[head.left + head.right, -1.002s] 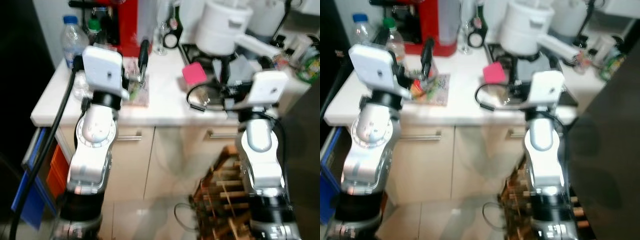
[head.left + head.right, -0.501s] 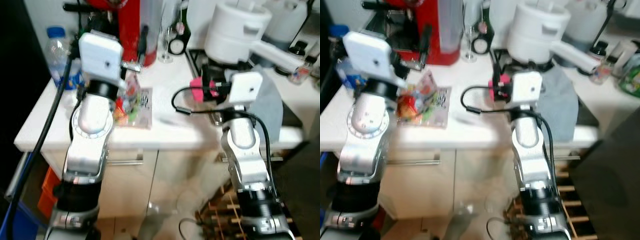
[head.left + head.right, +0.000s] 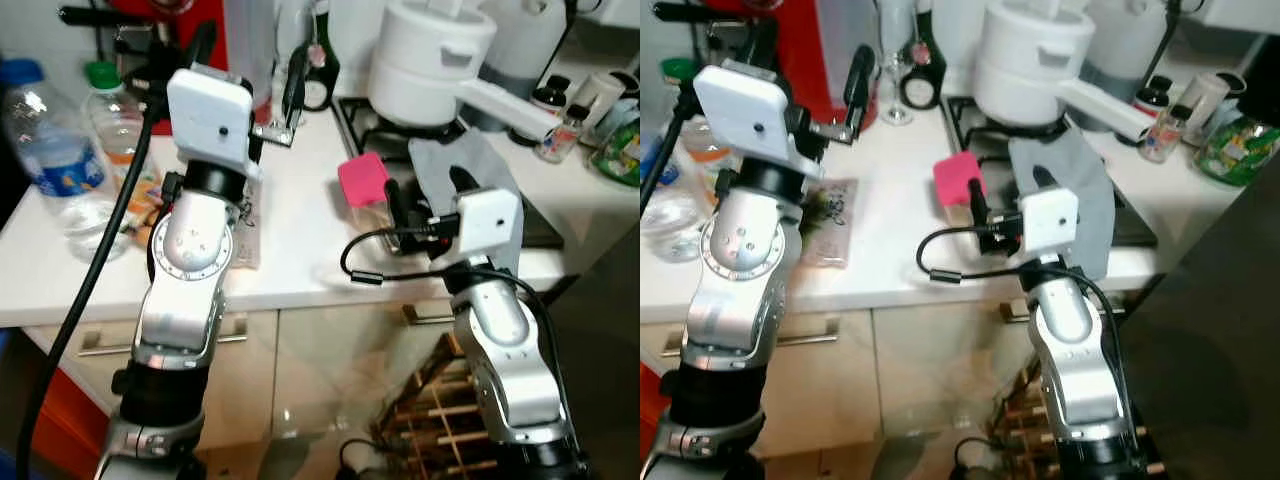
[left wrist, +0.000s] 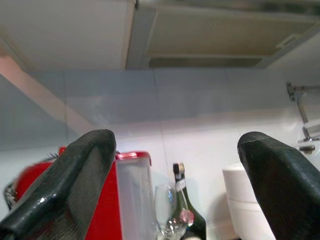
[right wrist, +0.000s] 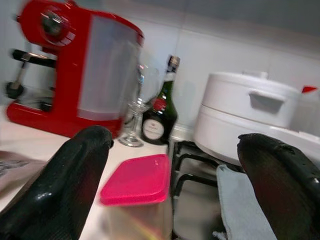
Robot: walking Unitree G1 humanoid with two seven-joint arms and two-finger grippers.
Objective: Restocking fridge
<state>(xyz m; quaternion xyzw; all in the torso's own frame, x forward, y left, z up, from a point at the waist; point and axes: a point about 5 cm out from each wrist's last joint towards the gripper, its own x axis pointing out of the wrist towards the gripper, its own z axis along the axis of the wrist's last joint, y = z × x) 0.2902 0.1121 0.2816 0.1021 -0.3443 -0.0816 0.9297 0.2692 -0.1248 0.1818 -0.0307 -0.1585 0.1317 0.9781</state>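
Note:
A clear container with a pink lid (image 3: 362, 180) stands on the white counter (image 3: 300, 240) beside the hob. My right gripper (image 3: 425, 195) hovers open just on the near side of it; the right wrist view has the container (image 5: 137, 181) low between the two fingers, apart from them. My left gripper (image 3: 250, 62) is raised over the counter's left part, open and holding nothing, its fingers tilted up toward the wall. A printed packet of vegetables (image 3: 830, 225) lies flat under that arm, partly hidden. Two water bottles (image 3: 55, 165) stand at the far left.
At the back are a red coffee machine (image 5: 75, 75), a wine glass (image 5: 137, 107) and a dark bottle (image 5: 160, 112). A white pot (image 3: 430, 65) sits on the hob, a grey cloth (image 3: 480, 175) before it. A wooden rack (image 3: 440, 420) stands on the floor.
The view has swung right and come nearer the counter. The right gripper has come down to the near side of the pink-lidded container. Both grippers stay open.

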